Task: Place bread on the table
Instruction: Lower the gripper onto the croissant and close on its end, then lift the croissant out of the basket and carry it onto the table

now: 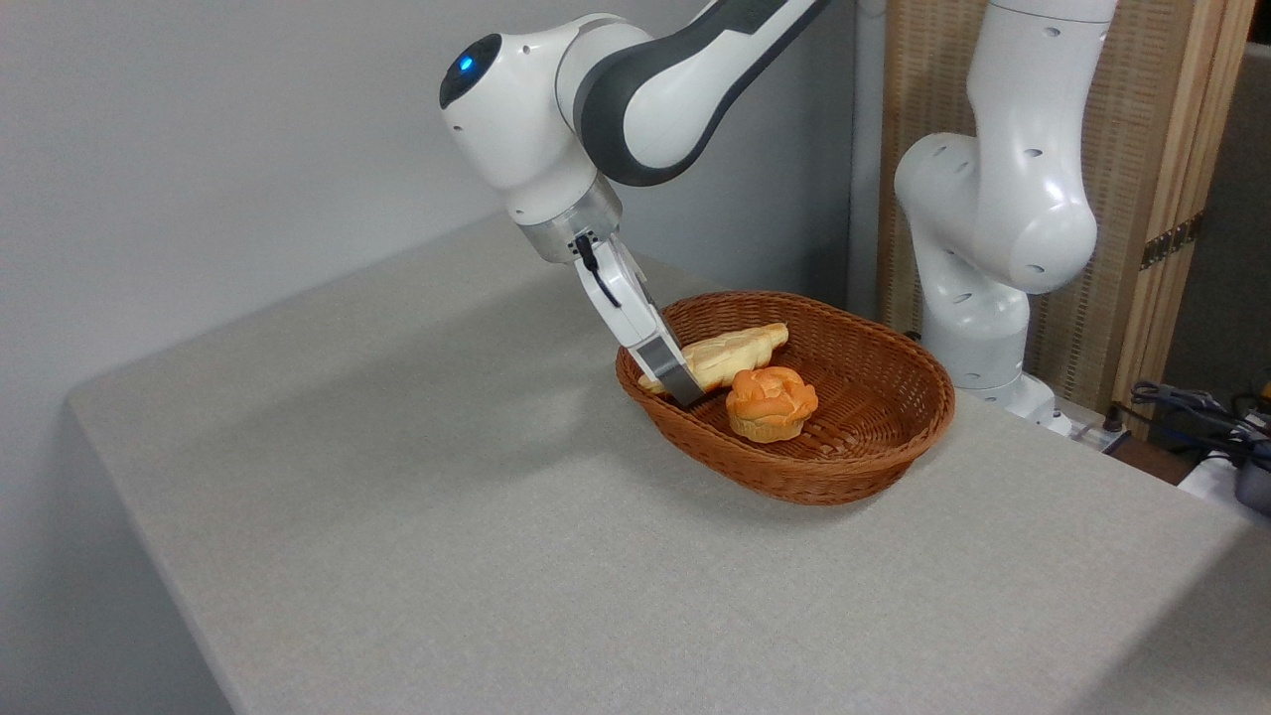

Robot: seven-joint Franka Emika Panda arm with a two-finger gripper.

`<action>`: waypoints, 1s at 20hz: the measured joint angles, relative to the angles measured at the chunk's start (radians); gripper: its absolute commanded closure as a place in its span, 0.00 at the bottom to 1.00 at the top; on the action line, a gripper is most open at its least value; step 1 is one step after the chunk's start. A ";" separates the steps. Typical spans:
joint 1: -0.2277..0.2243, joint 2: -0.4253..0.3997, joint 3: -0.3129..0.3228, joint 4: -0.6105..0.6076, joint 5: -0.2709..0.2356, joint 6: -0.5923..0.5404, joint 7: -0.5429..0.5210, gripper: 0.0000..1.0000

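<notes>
**Gripper down on the loaf inside the basket, loaf not out yet**

Near edge and left corner of the large light grey-beige cloth-like table [417,516]: bare cloth only. Toward the far right edge sits the brown oval wicker basket [874,437]. Inside it, nearest: small round rose-shaped orange bun [771,401], resting on the basket floor. Just behind and left of it: the long flattish braided bread loaf [730,356], pale yellow with a golden ridged top, leaning along the basket's far-left wall with one pointed end up near the rim. Bun and loaf are close; cannot tell if they touch.

The white two-finger gripper [680,382] reaches down at a slant over the basket's left rim, onto the low end of the loaf. Only one finger is visible, lying across the front of the loaf; the other is hidden, so how wide the gripper stands and whether it has hold of the loaf cannot be told. Behind, the white arm base stands past the table's far edge.

Risks, as a judgement:
- grip is near one end, so the loaf may pivot or slip out on lifting
- finger is near the wicker rim, so it may snag and drag or tip the basket
- the swinging loaf may knock the bun
</notes>
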 measured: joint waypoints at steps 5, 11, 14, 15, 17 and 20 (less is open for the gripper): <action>0.004 0.000 0.002 0.000 0.001 0.000 0.035 0.70; 0.005 0.000 0.002 0.000 0.001 0.000 0.045 0.84; 0.005 0.000 0.002 0.000 0.001 0.000 0.046 0.86; 0.006 -0.001 0.003 0.000 0.001 0.000 0.046 0.86; 0.006 -0.002 0.004 0.000 0.001 0.000 0.046 0.86; 0.007 -0.007 0.006 0.001 0.001 -0.001 0.046 0.86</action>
